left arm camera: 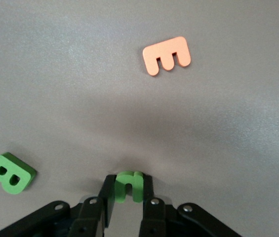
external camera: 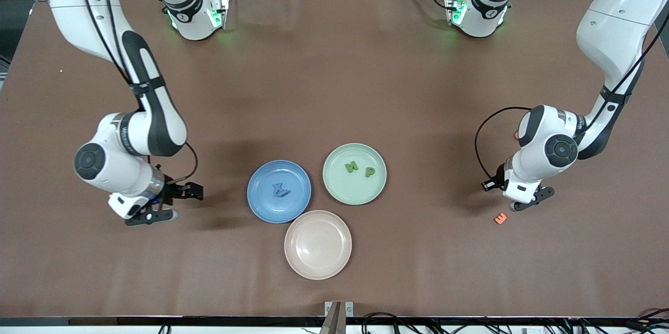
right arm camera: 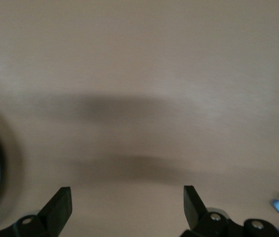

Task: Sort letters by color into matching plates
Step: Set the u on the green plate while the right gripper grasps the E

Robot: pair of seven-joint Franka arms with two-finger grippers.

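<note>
Two green letters, N [external camera: 351, 167] and P [external camera: 369, 171], lie in the green plate [external camera: 334, 182]; a blue X [external camera: 280, 189] lies in the blue plate [external camera: 261, 198]. The left end effector [left arm camera: 127, 196] is clamped on a green letter [left arm camera: 128, 186], probably a U, low at the surface [external camera: 334, 62]. Lift straight, then carry it to the green plate. Only the left wrist view shows that grip and the green B [left arm camera: 11, 173]; the orange E [left arm camera: 167, 56] lies near. The right end effector [right arm camera: 127, 202] moves spread wide, empty, beside the blue plate.

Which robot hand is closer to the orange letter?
Left. The left gripper is right beside the orange letter, shut on a green letter. The right gripper is open at the table's right-arm end.
</note>
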